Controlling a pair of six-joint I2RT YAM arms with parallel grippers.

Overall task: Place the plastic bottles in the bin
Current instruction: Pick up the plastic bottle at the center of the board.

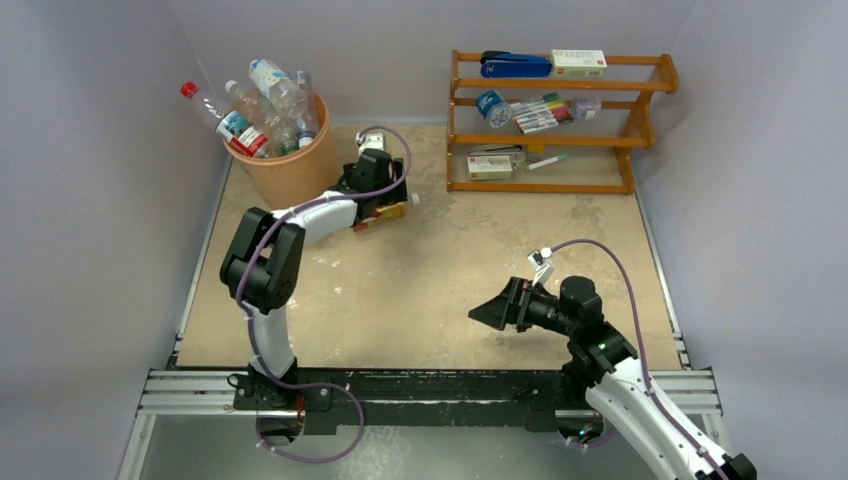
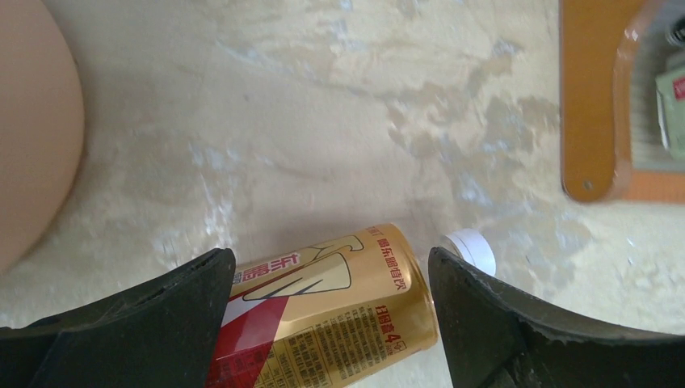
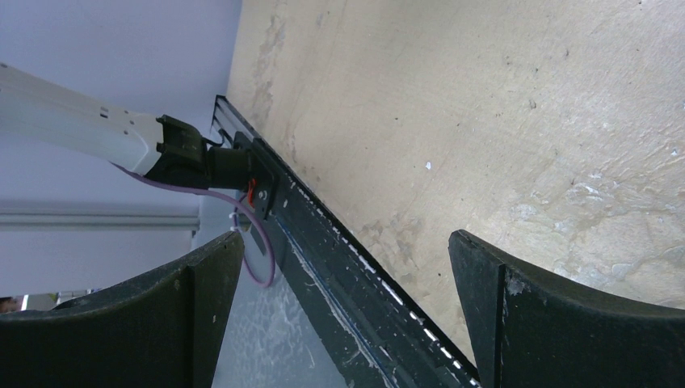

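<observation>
Widely open left gripper (image 2: 331, 263) above bottle (image 2: 343, 311)

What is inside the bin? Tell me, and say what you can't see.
Clear plastic bottles are piled in the bin, several sticking out above its rim; a red-capped one leans out left. Anything deeper is hidden by them and the bin's wall.

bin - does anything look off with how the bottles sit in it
Yes. The bin is overfilled: bottles poke well above its rim, and a red-capped bottle leans out past the left edge and could tip out. A red-and-gold bottle lies on the table beside it, beneath the fingers of the left gripper.
</observation>
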